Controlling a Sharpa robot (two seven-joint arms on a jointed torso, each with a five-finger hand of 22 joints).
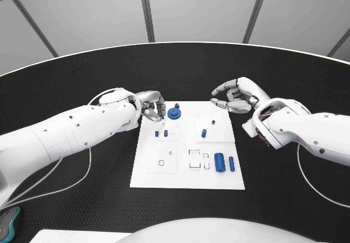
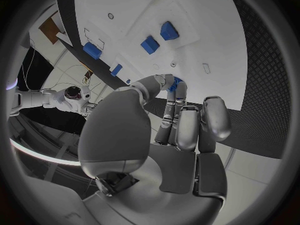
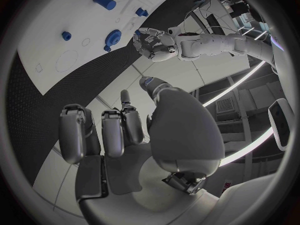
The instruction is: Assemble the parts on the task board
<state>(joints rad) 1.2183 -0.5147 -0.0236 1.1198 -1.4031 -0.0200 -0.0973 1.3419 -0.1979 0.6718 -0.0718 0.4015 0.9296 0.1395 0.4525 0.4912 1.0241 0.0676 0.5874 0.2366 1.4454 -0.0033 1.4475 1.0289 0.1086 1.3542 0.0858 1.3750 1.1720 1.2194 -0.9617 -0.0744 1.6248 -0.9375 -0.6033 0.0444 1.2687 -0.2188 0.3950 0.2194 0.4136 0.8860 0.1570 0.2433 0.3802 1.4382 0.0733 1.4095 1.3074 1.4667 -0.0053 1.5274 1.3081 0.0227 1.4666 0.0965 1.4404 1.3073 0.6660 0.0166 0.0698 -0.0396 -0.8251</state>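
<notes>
The white task board (image 1: 149,174) lies mid-table. A round blue part with a knob (image 1: 175,112) stands near its far left corner. My left hand (image 1: 149,106) hovers just beside it with its fingers curled. A bit of blue (image 2: 175,81) shows between the thumb tip and a fingertip; I cannot tell whether it is pinched. My right hand (image 1: 234,96) hangs over the board's far right corner, fingers loosely bent, with nothing in it (image 3: 125,130). Two small blue pegs (image 1: 161,133) and another (image 1: 203,133) stand mid-board. A thick blue cylinder (image 1: 219,162) and a thin one (image 1: 232,163) lie at the near right.
The board has open slots: a ring (image 1: 161,163) at the near left and rectangular outlines (image 1: 194,158) in the middle. Black mat (image 1: 87,202) surrounds the board. A white cable (image 1: 73,185) trails from my left arm across the mat.
</notes>
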